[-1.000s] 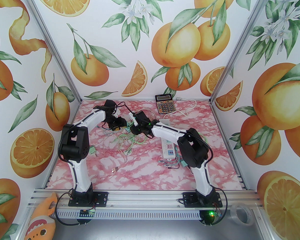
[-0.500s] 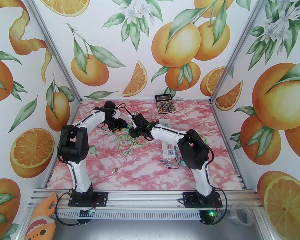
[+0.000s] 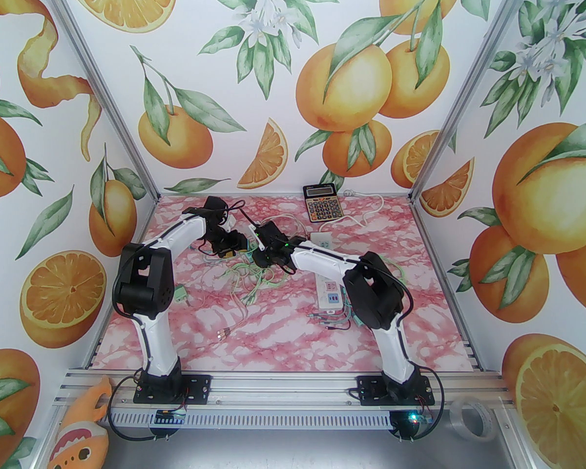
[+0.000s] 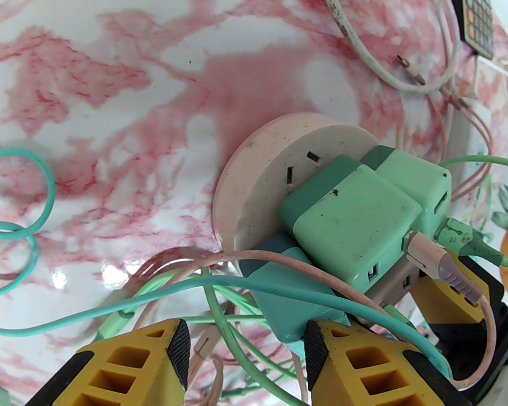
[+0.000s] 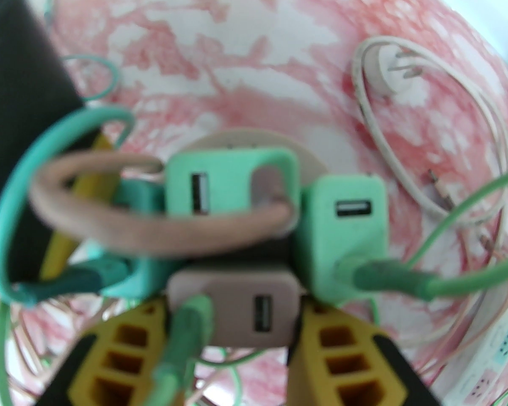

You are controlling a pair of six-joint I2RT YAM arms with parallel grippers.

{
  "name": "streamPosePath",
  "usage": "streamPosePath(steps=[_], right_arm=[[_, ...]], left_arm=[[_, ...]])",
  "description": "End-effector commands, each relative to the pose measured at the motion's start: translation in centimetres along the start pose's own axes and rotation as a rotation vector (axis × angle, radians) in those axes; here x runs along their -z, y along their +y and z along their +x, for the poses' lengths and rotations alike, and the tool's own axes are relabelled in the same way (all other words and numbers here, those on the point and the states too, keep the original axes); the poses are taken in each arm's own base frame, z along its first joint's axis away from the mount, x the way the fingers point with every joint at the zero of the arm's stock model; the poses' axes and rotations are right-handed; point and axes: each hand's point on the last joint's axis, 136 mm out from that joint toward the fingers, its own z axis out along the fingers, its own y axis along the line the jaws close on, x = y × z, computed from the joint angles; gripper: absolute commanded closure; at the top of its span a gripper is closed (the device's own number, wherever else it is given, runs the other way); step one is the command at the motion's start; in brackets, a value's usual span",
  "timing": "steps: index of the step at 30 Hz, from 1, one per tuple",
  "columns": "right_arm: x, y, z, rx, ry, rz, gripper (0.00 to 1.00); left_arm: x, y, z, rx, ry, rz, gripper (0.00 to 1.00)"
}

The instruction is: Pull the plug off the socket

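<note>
Plug: mauve-grey square plastic charger plug [image 5: 237, 294] with a USB port on its outer face, seated in the socket, directly between the fingers of the right end effector.
Socket: pale pink round plastic socket [image 4: 254, 171], lying flat on the pink marbled surface [image 4: 110, 100] just ahead of both end effectors.
Right end effector: right end effector [image 5: 233, 311] is closed on the mauve plug, with one yellow finger against each side wall.
Left end effector: left end effector [image 4: 245, 336] has its jaws apart and clamps nothing. A teal plastic plug [image 4: 288, 303] lies against its right finger, and loose cables cross the gap.
Neighbours: light green plastic plug [image 4: 351, 222] and a second light green one [image 4: 410, 171] crowd the socket just beyond the mauve plug.
Cable: green rubber cable [image 5: 186, 324] leaves the mauve plug beside one finger of the right end effector.
Handling: the mauve plug looks light, rigid and smooth-sided, so a grip may slip. The flat side walls, low near the socket face, seem the best hold. The socket looks light too and may lift with a straight pull unless its rim is pinned down.
</note>
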Motion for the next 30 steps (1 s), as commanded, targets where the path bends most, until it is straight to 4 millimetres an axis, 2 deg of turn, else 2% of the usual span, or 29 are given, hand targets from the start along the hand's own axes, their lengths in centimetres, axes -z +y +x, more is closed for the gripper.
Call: streamPosePath(steps=[1, 5, 11, 15, 18, 20, 25, 27, 28, 30], right_arm=[[1.0, 1.0, -0.5, 0.113, -0.013, 0.031, 0.68], [0.8, 1.0, -0.5, 0.100, -0.003, 0.028, 0.70], [1.0, -1.7, -1.4, -0.170, -0.037, -0.117, 0.70], [1.7, -2.1, -2.2, -0.197, -0.059, -0.137, 0.69], [2.0, -1.0, -2.5, -0.143, -0.060, -0.118, 0.69], [2.0, 0.5, -2.4, -0.057, -0.049, -0.086, 0.69], [1.3, 4.3, -0.9, 0.109, -0.006, -0.055, 0.69], [1.1, 5.0, -0.1, 0.164, 0.012, -0.035, 0.69], [1.4, 5.4, -1.0, 0.180, -0.006, -0.027, 0.69], [1.4, 5.2, -0.9, 0.173, -0.006, -0.021, 0.69]], left_arm=[[-2.6, 1.4, 1.3, 0.003, 0.067, -0.081, 0.50], [-2.8, 1.6, 1.4, 0.003, 0.074, -0.098, 0.50], [-3.2, 1.8, 1.7, -0.003, 0.087, -0.113, 0.50], [-3.4, 1.9, 1.8, -0.005, 0.092, -0.120, 0.50], [-3.6, 1.9, 1.8, -0.005, 0.095, -0.122, 0.50], [-3.7, 1.9, 1.9, -0.005, 0.101, -0.126, 0.50], [-4.1, 2.0, 1.9, -0.007, 0.108, -0.133, 0.50], [-4.2, 2.0, 2.0, -0.008, 0.112, -0.135, 0.50], [-4.2, 1.9, 2.0, -0.010, 0.112, -0.136, 0.51], [-4.2, 2.0, 2.0, -0.013, 0.114, -0.140, 0.51]])
